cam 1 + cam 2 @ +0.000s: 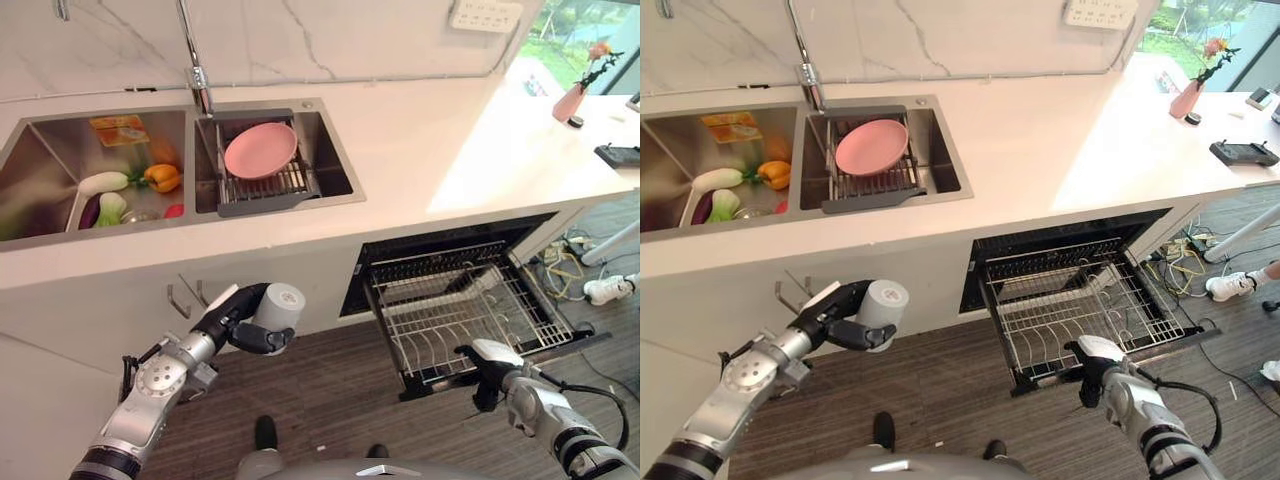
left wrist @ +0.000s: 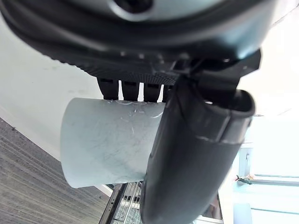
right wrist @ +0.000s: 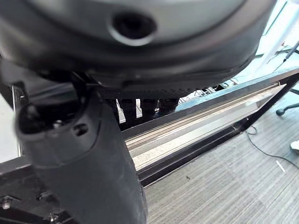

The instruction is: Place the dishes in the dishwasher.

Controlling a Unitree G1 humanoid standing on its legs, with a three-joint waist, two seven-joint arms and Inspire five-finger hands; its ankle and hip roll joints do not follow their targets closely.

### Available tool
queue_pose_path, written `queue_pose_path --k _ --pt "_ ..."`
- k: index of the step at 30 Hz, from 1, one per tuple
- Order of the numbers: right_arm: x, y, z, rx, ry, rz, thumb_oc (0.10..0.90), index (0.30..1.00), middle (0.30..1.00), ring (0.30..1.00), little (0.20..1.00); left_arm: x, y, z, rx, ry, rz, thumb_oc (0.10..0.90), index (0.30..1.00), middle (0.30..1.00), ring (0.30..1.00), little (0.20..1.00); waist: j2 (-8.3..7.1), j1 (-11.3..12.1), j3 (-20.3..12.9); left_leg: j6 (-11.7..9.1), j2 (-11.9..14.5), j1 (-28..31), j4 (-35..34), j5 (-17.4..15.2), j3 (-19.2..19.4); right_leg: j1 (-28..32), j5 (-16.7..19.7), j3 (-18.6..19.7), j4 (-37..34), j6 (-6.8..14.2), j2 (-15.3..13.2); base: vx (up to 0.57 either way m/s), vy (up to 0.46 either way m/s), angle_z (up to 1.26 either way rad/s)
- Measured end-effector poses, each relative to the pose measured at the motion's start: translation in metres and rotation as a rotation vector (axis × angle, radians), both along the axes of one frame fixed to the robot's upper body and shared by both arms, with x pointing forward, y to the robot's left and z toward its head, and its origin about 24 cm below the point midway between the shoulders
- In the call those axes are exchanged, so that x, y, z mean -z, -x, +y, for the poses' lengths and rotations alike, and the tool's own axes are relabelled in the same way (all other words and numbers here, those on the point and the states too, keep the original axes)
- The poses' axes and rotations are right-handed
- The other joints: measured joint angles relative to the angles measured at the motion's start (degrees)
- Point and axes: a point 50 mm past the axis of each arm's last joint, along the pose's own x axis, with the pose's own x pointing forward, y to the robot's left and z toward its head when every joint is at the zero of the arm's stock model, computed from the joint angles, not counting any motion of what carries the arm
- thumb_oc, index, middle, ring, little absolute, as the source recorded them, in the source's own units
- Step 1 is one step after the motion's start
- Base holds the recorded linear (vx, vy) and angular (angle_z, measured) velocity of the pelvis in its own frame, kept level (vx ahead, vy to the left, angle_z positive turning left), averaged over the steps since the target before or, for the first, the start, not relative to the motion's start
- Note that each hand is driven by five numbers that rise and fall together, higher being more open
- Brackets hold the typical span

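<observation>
My left hand [image 1: 232, 322] holds a pale grey cup [image 1: 281, 304] upside down in front of the cabinet below the sink, fingers and thumb [image 2: 196, 154] curled round the cup [image 2: 107, 140]. A pink plate [image 1: 260, 150] leans in the wire drying rack [image 1: 270, 188] in the right sink basin. The dishwasher [image 1: 450, 250] stands open under the counter with its wire rack [image 1: 460, 305] pulled out and empty. My right hand [image 1: 490, 362] is low at the rack's front edge, its thumb [image 3: 84, 163] close against the dark frame.
Vegetables [image 1: 160, 177] lie in the left sink basin. A tap [image 1: 197, 70] rises behind the sinks. A pink vase [image 1: 569, 102] and a black controller [image 1: 620, 155] sit on the counter's right end. Cables [image 1: 560, 265] and a person's white shoe [image 1: 610, 290] lie on the floor at right.
</observation>
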Motion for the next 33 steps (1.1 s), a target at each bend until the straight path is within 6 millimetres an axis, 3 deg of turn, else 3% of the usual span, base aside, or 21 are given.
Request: queue_pose_path --k 3,7,8,10,13,17,20,23,25,28,33 --pt "-0.005 -0.003 0.0 0.059 -0.063 -0.052 0.8 0.9 0.9 0.9 0.9 0.001 0.0 -0.002 -0.003 0.008 -0.001 0.4 0.3 0.3 0.3 0.3 0.15 -0.2 0.0 0.0 0.0 0.8 0.1 -0.2 0.9 0.3 0.0 0.9 0.0 0.0 0.0 -0.02 0.018 -0.13" --pt "-0.026 -0.001 0.003 0.107 -0.186 -0.17 0.8 0.9 0.9 0.9 0.9 0.004 0.001 -0.006 -0.026 0.041 -0.001 0.4 0.3 0.3 0.3 0.3 0.79 -1.6 0.4 0.1 0.1 2.1 0.3 -0.5 2.1 0.8 0.1 2.1 0.1 0.0 -0.1 -0.01 0.033 -0.2" --pt "-0.055 -0.006 0.009 0.116 -0.273 -0.309 0.8 0.9 0.9 0.9 0.9 0.007 0.001 -0.01 -0.052 0.074 -0.006 0.4 0.3 0.3 0.3 0.3 1.66 -3.0 0.7 0.2 0.0 3.0 0.2 -0.8 3.3 0.8 0.2 3.1 0.1 0.1 -0.2 -0.02 0.024 -0.35" --pt "-0.065 -0.008 0.011 0.107 -0.293 -0.356 0.8 0.9 0.9 0.9 0.9 0.007 0.001 -0.011 -0.06 0.081 -0.01 0.4 0.3 0.3 0.3 0.3 1.87 -3.6 1.0 0.0 0.1 3.6 0.2 -1.0 4.0 0.8 0.3 3.8 0.1 0.2 -0.3 -0.01 0.014 -0.38" --pt "-0.088 -0.014 0.011 0.142 -0.349 -0.476 0.8 0.9 0.9 0.9 0.9 0.003 -0.008 -0.018 -0.058 0.1 -0.04 0.4 0.3 0.3 0.3 0.3 2.16 -7.7 1.1 -0.1 0.6 4.9 0.1 -1.3 6.1 0.7 0.7 6.1 -0.1 -0.1 0.0 -0.01 0.032 -0.35" --pt "-0.141 -0.029 0.021 0.091 -0.428 -0.756 0.8 0.9 0.9 0.9 0.9 -0.007 -0.028 -0.049 -0.003 0.17 -0.104 0.4 0.3 0.3 0.3 0.3 4.38 -8.9 0.7 -0.1 0.7 6.6 -0.1 -1.8 8.7 0.9 1.2 8.7 -0.2 0.0 0.0 0.01 0.007 -0.33" --pt "-0.161 -0.032 0.029 0.068 -0.508 -0.871 0.8 0.9 0.9 0.9 0.9 -0.017 -0.039 -0.065 0.02 0.225 -0.152 0.4 0.3 0.3 0.3 0.3 5.17 -9.7 0.2 -0.2 1.0 6.8 0.0 -1.8 8.7 0.9 1.1 8.8 -0.2 0.0 0.3 0.0 -0.003 -0.03" --pt "-0.156 -0.032 0.047 0.189 -0.817 -0.923 0.8 0.9 0.9 0.9 0.9 -0.026 -0.047 -0.075 0.04 0.255 -0.182 0.4 0.3 0.3 0.3 0.3 5.53 -9.8 -0.2 -0.2 1.2 7.3 0.0 -1.8 9.5 0.9 1.2 9.5 0.0 -0.1 0.6 -0.01 -0.006 -0.12" --pt "-0.15 -0.031 0.055 0.202 -0.906 -0.881 0.8 0.9 0.9 0.9 0.9 -0.029 -0.05 -0.076 0.045 0.256 -0.193 0.4 0.3 0.3 0.3 0.3 5.64 -10.3 -0.3 -0.3 1.2 7.6 0.0 -1.9 10.1 0.8 1.3 10.1 0.0 -0.1 0.6 -0.02 -0.019 -0.13" --pt "-0.133 -0.029 0.088 0.319 -1.364 -0.731 0.8 0.9 0.9 0.9 0.9 -0.035 -0.06 -0.087 0.052 0.25 -0.22 0.4 0.3 0.3 0.3 0.3 5.53 -11.4 -0.4 -0.3 1.2 7.7 0.0 -1.9 10.4 0.7 1.4 10.5 0.0 -0.2 0.5 -0.02 -0.02 -0.07" --pt "-0.126 -0.03 0.12 0.356 -1.675 -0.532 0.8 0.9 0.9 0.9 0.9 -0.047 -0.069 -0.112 0.108 0.272 -0.261 0.4 0.3 0.3 0.3 0.3 5.39 -11.6 -0.5 -0.5 1.3 8.4 0.0 -2.1 11.8 0.5 1.5 11.7 0.0 -0.2 0.6 0.0 -0.014 -0.12"
